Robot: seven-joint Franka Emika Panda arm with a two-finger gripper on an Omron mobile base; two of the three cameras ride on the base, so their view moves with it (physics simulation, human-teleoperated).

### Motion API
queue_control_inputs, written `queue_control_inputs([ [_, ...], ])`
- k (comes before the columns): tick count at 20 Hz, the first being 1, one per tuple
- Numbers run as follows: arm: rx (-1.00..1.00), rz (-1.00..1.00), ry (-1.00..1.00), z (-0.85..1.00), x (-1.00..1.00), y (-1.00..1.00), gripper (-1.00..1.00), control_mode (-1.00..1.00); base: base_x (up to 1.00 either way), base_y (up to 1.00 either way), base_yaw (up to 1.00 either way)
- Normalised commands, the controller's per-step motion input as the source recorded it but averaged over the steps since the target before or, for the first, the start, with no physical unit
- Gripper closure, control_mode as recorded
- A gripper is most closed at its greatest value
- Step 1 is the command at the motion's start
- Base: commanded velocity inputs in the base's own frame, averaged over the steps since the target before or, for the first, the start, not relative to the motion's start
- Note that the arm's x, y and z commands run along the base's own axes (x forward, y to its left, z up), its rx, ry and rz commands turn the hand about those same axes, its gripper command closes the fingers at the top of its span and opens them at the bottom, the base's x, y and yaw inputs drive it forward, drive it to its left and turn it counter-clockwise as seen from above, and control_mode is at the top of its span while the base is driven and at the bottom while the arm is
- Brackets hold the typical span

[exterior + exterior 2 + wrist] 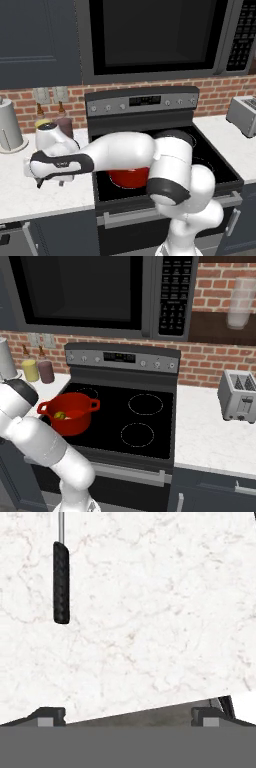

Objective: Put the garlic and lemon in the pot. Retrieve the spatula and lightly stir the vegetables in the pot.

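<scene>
The spatula's black handle (61,582) lies on the white marble counter (150,612) in the hand view, upper left, its thin metal shank (61,527) running off the top edge; the head is out of frame. My gripper (129,717) hovers above the counter with its jaws wide open and nothing between them, the handle ahead and left of the fingertips. Seen from the left base view, the gripper (50,182) hangs over the counter left of the stove. The red pot (70,413) stands on the front left burner, with the lemon (60,415) and the pale garlic (74,415) inside.
A paper towel roll (9,125) and two bottles (55,124) stand at the back of the left counter. On the right counter sits a toaster (240,396). The microwave (100,291) hangs over the stove. The counter's front edge runs near the fingertips in the hand view.
</scene>
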Motion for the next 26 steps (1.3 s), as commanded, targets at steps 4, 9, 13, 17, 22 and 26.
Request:
queue_control_inputs([
  [4,-0.01,-0.07,-0.07,-0.04,0.41,0.26,-1.0,-1.0,0.0,0.0,0.0],
  [9,0.0,-0.04,-0.03,-0.22,0.3,0.08,-1.0,-1.0,0.0,0.0,0.0],
  [13,0.0,0.0,0.0,-0.46,0.19,0.0,-1.0,-1.0,0.0,0.0,0.0],
  [17,0.0,0.0,-0.03,-0.41,0.08,0.0,-1.0,-1.0,0.0,0.0,0.0],
  [22,0.0,0.0,-0.07,-0.15,0.15,0.12,-1.0,-1.0,0.0,0.0,0.0],
  [26,0.0,0.0,-0.06,-0.26,0.01,0.08,-1.0,-1.0,0.0,0.0,0.0],
])
